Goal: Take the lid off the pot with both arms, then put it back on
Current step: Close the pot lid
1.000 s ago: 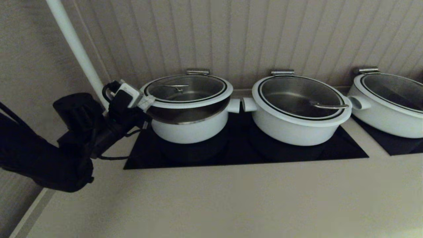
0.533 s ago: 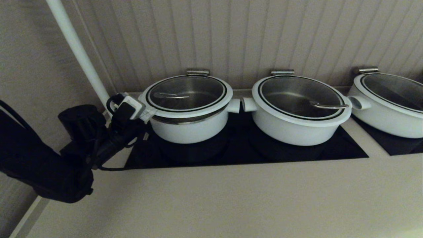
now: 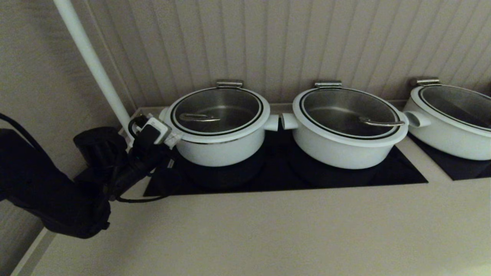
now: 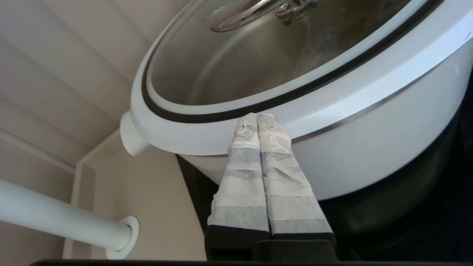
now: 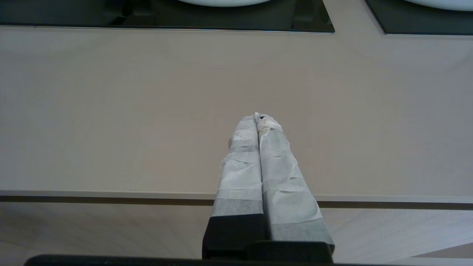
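The glass lid (image 3: 216, 111) with white rim and steel loop handle (image 3: 199, 117) lies flat on the white pot (image 3: 220, 150) at the left end of the black hob. My left gripper (image 3: 173, 138) is shut, its taped fingertips pressed together against the outside of the lid's white rim on the pot's left side; the left wrist view shows the tips (image 4: 257, 117) touching the rim of the lid (image 4: 332, 99), above the pot's wall (image 4: 369, 162). My right gripper (image 5: 256, 116) is shut and empty, low over the beige counter, out of the head view.
Two wider white pots stand to the right: one (image 3: 345, 134) on the same black hob (image 3: 399, 174), one (image 3: 452, 122) at the far right. A white pipe (image 3: 92, 65) runs up the wall behind my left arm. The beige counter (image 3: 268, 230) stretches in front.
My left gripper came down with the lid's left edge. The lid, tilted up with the steel lining showing a second ago, now lies flat on the pot.
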Controlling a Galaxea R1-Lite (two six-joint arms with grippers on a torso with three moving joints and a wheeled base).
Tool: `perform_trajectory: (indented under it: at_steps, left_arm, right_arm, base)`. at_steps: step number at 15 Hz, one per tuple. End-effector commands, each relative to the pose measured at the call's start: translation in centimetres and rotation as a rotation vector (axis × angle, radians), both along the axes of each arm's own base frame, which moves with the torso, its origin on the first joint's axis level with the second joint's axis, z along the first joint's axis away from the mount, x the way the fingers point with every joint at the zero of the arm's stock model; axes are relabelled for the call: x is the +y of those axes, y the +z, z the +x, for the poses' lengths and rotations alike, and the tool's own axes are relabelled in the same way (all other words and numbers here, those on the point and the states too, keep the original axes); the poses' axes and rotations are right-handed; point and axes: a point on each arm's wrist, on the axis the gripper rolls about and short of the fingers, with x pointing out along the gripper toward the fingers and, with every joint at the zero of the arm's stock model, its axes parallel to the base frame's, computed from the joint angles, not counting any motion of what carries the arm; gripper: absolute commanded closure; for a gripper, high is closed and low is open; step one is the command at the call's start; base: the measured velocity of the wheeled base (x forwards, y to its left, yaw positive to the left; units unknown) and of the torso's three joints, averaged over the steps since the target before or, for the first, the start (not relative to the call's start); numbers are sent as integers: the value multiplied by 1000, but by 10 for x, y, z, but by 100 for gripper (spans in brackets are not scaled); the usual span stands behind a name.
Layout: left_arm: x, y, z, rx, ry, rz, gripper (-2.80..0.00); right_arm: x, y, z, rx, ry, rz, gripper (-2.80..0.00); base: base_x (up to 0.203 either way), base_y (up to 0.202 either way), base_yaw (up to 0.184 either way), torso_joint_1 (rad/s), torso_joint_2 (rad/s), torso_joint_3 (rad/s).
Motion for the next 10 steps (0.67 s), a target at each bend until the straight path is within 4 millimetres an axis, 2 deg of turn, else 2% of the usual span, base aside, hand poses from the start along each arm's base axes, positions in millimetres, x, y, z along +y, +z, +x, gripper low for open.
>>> perform_trajectory:
  at_steps: [1, 10]
  left_arm:
    - [0, -3, 1, 1, -1, 2, 0]
    - [1, -19, -4, 68, -1, 14, 0]
  right_arm:
    - [0, 0, 0, 0, 1, 0, 0]
    - [0, 0, 0, 0, 1, 0, 0]
  base:
    - [0, 0, 0, 0, 0, 0]
    - [0, 0, 0, 0, 0, 0]
